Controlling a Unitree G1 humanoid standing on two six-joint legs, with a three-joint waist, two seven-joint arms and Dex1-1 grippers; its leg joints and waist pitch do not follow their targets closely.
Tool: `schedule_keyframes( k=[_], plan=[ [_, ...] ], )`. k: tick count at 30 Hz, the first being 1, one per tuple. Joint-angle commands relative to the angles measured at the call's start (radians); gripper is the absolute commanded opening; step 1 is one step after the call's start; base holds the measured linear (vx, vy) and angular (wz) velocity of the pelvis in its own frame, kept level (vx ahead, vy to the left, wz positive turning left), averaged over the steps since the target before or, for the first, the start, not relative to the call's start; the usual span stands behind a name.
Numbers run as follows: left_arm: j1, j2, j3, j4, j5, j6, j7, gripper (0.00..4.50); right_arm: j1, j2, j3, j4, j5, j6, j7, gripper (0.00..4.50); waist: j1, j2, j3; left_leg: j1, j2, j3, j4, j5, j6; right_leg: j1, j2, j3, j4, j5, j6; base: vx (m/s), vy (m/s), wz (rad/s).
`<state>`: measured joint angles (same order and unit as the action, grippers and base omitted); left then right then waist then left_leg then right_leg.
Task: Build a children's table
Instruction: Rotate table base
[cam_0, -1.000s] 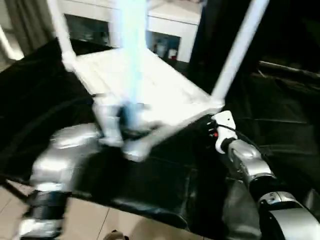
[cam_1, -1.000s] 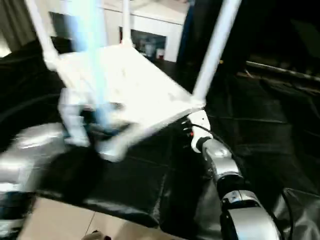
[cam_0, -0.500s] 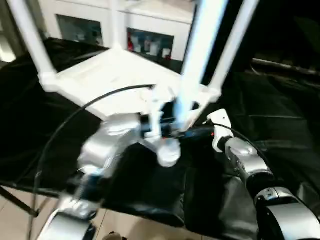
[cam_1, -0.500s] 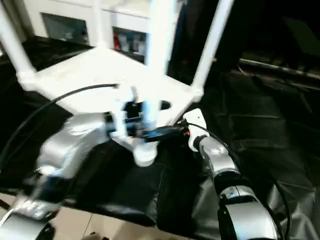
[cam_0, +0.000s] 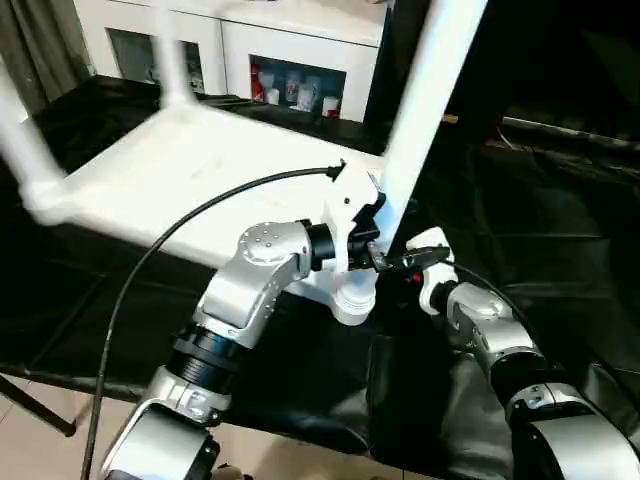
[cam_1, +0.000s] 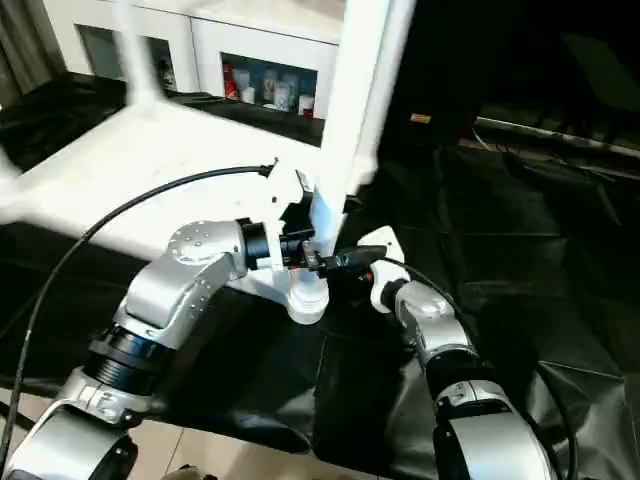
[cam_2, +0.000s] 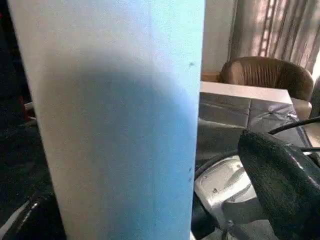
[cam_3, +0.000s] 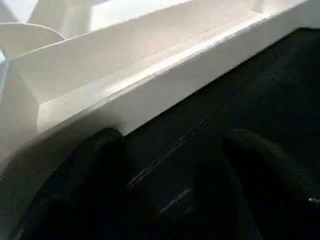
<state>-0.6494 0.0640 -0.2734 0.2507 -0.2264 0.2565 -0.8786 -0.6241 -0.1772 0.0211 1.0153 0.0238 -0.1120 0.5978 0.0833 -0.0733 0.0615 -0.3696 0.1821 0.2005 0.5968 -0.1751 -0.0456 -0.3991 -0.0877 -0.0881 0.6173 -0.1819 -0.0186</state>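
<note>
The children's table lies upside down, its white top (cam_0: 180, 170) on black cloth and its legs pointing up. The nearest leg (cam_0: 430, 90) rises from the near corner socket (cam_0: 352, 300). My left gripper (cam_0: 375, 232) stands open around the base of that leg. In the left wrist view the leg (cam_2: 120, 125) sits between the fingers, with a gap to one black finger (cam_2: 280, 185). My right gripper (cam_0: 388, 263) is open with nothing in it, just right of the same corner. Its fingers (cam_3: 95, 175) lie along the top's rim (cam_3: 150, 75).
A white cabinet with glass doors (cam_0: 300, 50) stands behind the table. Two more legs stand at the left corner (cam_0: 20, 140) and the far corner (cam_0: 172, 70). A black cable (cam_0: 180, 235) arcs over my left forearm. Black cloth (cam_0: 560, 230) covers the work surface, and tiled floor (cam_0: 30, 440) shows below.
The table has swung round. My left gripper has moved along with the near leg, and my right gripper has stayed about where it was.
</note>
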Motion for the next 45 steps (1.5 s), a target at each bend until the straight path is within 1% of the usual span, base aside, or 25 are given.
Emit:
schedule_keyframes(
  k=[1,2,5,6,8,12,14,16,17,19,20,22,24,25,27,29,30,31,32,33,36,37,38,41,45],
  plan=[
    [-0.031,-0.047,-0.074,0.025,0.022,-0.013,0.000,4.44,-0.040,0.060,0.050,-0.015,-0.022,-0.028,0.013,3.78,0.006,0.007,-0.072,0.014,0.059,-0.029,-0.072,-0.214,0.016,0.052,-0.076,0.058,-0.069,-0.161,-0.232,0.000,0.000,0.00],
    [-0.035,-0.045,-0.067,0.039,0.033,-0.024,0.010,4.44,-0.047,0.053,0.044,-0.003,-0.034,-0.025,-0.030,3.78,0.006,0.005,-0.071,0.014,0.059,-0.028,-0.072,-0.209,0.016,0.052,-0.076,0.058,-0.069,-0.157,-0.234,0.000,0.000,0.00],
    [-0.045,-0.030,-0.053,0.074,0.063,-0.049,0.033,4.44,-0.061,0.039,0.026,0.015,-0.046,-0.039,-0.105,3.78,0.006,0.008,-0.070,0.015,0.058,-0.029,-0.073,-0.219,0.010,0.051,-0.077,0.058,-0.071,-0.177,-0.228,0.000,0.000,0.00],
    [-0.050,-0.002,-0.050,0.102,0.096,-0.074,0.045,4.44,-0.072,0.023,0.007,0.025,-0.044,-0.045,-0.150,3.78,0.006,0.005,-0.071,0.015,0.058,-0.029,-0.073,-0.217,0.009,0.052,-0.078,0.058,-0.071,-0.177,-0.225,0.000,0.000,0.00],
    [-0.045,0.059,-0.057,0.133,0.137,-0.103,0.024,4.44,-0.086,-0.003,-0.033,0.032,-0.022,-0.051,-0.183,3.78,0.006,0.008,-0.072,0.017,0.057,-0.029,-0.073,-0.219,0.010,0.048,-0.076,0.058,-0.070,-0.177,-0.212,0.000,0.000,0.00],
    [-0.015,0.114,-0.061,0.116,0.136,-0.097,-0.034,4.44,-0.096,-0.031,-0.075,0.030,0.010,-0.051,-0.158,3.78,0.013,0.014,-0.073,0.017,0.057,-0.026,-0.070,-0.189,0.015,0.049,-0.076,0.059,-0.061,-0.122,-0.227,0.000,0.000,0.00],
    [0.039,0.174,-0.050,0.068,0.092,-0.092,-0.133,4.44,-0.094,-0.075,-0.103,0.015,0.042,-0.052,-0.092,3.78,0.015,0.021,-0.076,0.019,0.058,-0.025,-0.069,-0.173,0.021,0.051,-0.075,0.059,-0.055,-0.076,-0.241,0.000,0.000,0.00],
    [0.060,0.194,-0.045,0.048,0.072,-0.098,-0.171,4.44,-0.086,-0.094,-0.105,0.004,0.052,-0.050,-0.050,3.78,0.016,0.021,-0.075,0.016,0.058,-0.023,-0.069,-0.166,0.027,0.051,-0.072,0.058,-0.052,-0.051,-0.256,0.000,0.000,0.00],
    [0.063,0.207,-0.045,0.050,0.069,-0.078,-0.181,4.44,-0.078,-0.106,-0.100,-0.003,0.055,-0.050,-0.022,3.78,0.018,0.025,-0.073,0.021,0.057,-0.021,-0.070,-0.181,0.027,0.048,-0.071,0.058,-0.055,-0.059,-0.261,0.000,0.000,0.00],
    [0.059,0.246,-0.061,0.082,0.077,-0.067,-0.226,4.44,-0.058,-0.136,-0.080,-0.019,0.047,-0.052,0.036,3.78,0.019,0.023,-0.071,0.019,0.058,-0.022,-0.071,-0.203,0.022,0.050,-0.072,0.058,-0.058,-0.085,-0.259,0.000,0.000,0.00],
    [0.055,0.262,-0.070,0.096,0.081,-0.072,-0.250,4.44,-0.052,-0.144,-0.073,-0.023,0.044,-0.053,0.051,3.78,0.020,0.022,-0.068,0.019,0.057,-0.024,-0.074,-0.231,0.013,0.050,-0.075,0.058,-0.066,-0.138,-0.249,0.000,0.000,0.00],
    [0.043,0.285,-0.087,0.141,0.115,-0.119,-0.269,4.18,-0.044,-0.156,-0.065,-0.028,0.035,-0.060,0.074,3.78,0.021,0.025,-0.067,0.021,0.056,-0.026,-0.076,-0.256,0.000,0.049,-0.075,0.059,-0.070,-0.186,-0.235,0.000,0.000,0.00],
    [0.019,0.300,-0.104,0.205,0.158,-0.156,-0.276,4.07,-0.035,-0.167,-0.055,-0.039,0.035,-0.054,0.117,3.78,0.020,0.025,-0.067,0.021,0.056,-0.027,-0.077,-0.261,-0.007,0.049,-0.073,0.059,-0.072,-0.194,-0.225,0.000,0.000,0.00],
    [-0.001,0.300,-0.108,0.248,0.174,-0.179,-0.279,4.07,-0.021,-0.175,-0.040,-0.062,0.035,-0.049,0.165,3.78,0.021,0.026,-0.070,0.020,0.055,-0.027,-0.075,-0.258,-0.004,0.051,-0.073,0.059,-0.070,-0.187,-0.223,0.000,0.000,0.00],
    [-0.026,0.298,-0.112,0.299,0.190,-0.205,-0.284,3.79,0.000,-0.186,-0.018,-0.100,0.038,-0.038,0.232,3.78,0.024,0.025,-0.071,0.017,0.057,-0.027,-0.073,-0.229,0.004,0.053,-0.074,0.059,-0.065,-0.151,-0.223,0.000,0.000,0.00],
    [-0.058,0.294,-0.116,0.356,0.203,-0.230,-0.294,3.66,0.030,-0.201,0.009,-0.162,0.048,-0.015,0.319,3.78,0.029,0.031,-0.073,0.017,0.058,-0.026,-0.071,-0.210,0.016,0.054,-0.071,0.058,-0.062,-0.107,-0.235,0.000,0.000,0.00],
    [-0.071,0.293,-0.120,0.378,0.207,-0.238,-0.299,3.61,0.043,-0.209,0.019,-0.189,0.053,-0.006,0.353,3.78,0.034,0.029,-0.074,0.015,0.059,-0.025,-0.069,-0.193,0.032,0.055,-0.070,0.056,-0.057,-0.064,-0.253,0.000,0.000,0.00],
    [-0.073,0.293,-0.121,0.382,0.209,-0.240,-0.299,3.51,0.045,-0.211,0.021,-0.194,0.054,-0.005,0.358,3.78,0.034,0.029,-0.074,0.015,0.059,-0.025,-0.069,-0.193,0.032,0.055,-0.070,0.056,-0.057,-0.064,-0.253,0.000,0.000,0.00],
    [-0.099,0.292,-0.125,0.435,0.222,-0.268,-0.299,3.51,0.074,-0.233,0.040,-0.261,0.072,0.024,0.426,3.78,0.036,0.033,-0.075,0.016,0.060,-0.025,-0.067,-0.192,0.039,0.056,-0.073,0.055,-0.055,-0.045,-0.270,0.000,0.000,0.00],
    [-0.107,0.291,-0.126,0.455,0.226,-0.278,-0.299,3.28,0.085,-0.241,0.046,-0.287,0.082,0.038,0.451,3.78,0.037,0.030,-0.074,0.015,0.058,-0.024,-0.067,-0.196,0.046,0.057,-0.071,0.056,-0.058,-0.048,-0.268,0.000,0.000,0.00],
    [-0.141,0.288,-0.121,0.532,0.243,-0.323,-0.299,3.12,0.128,-0.278,0.068,-0.392,0.117,0.097,0.540,3.78,0.044,0.030,-0.071,0.014,0.057,-0.026,-0.067,-0.210,0.061,0.060,-0.073,0.056,-0.064,-0.086,-0.252,0.000,0.000,0.00],
    [-0.151,0.285,-0.117,0.557,0.248,-0.336,-0.303,3.12,0.145,-0.293,0.077,-0.432,0.126,0.119,0.568,3.78,0.046,0.031,-0.074,0.016,0.060,-0.027,-0.066,-0.213,0.057,0.058,-0.077,0.055,-0.063,-0.098,-0.252,0.000,0.000,0.00],
    [-0.161,0.284,-0.117,0.585,0.251,-0.342,-0.315,2.85,0.168,-0.310,0.087,-0.479,0.131,0.148,0.597,3.78,0.050,0.033,-0.069,0.017,0.060,-0.026,-0.068,-0.225,0.052,0.056,-0.076,0.055,-0.073,-0.142,-0.241,0.000,0.000,0.00],
    [-0.181,0.277,-0.119,0.653,0.264,-0.373,-0.328,2.65,0.211,-0.334,0.101,-0.572,0.142,0.207,0.638,3.78,0.056,0.034,-0.070,0.016,0.061,-0.029,-0.070,-0.237,0.046,0.055,-0.079,0.055,-0.074,-0.165,-0.233,0.000,0.000,0.00],
    [-0.206,0.271,-0.125,0.720,0.283,-0.408,-0.328,2.32,0.228,-0.347,0.108,-0.621,0.150,0.238,0.639,3.78,0.061,0.035,-0.072,0.018,0.063,-0.031,-0.071,-0.241,0.032,0.053,-0.083,0.055,-0.075,-0.183,-0.233,0.000,0.000,0.00]
  ],
)
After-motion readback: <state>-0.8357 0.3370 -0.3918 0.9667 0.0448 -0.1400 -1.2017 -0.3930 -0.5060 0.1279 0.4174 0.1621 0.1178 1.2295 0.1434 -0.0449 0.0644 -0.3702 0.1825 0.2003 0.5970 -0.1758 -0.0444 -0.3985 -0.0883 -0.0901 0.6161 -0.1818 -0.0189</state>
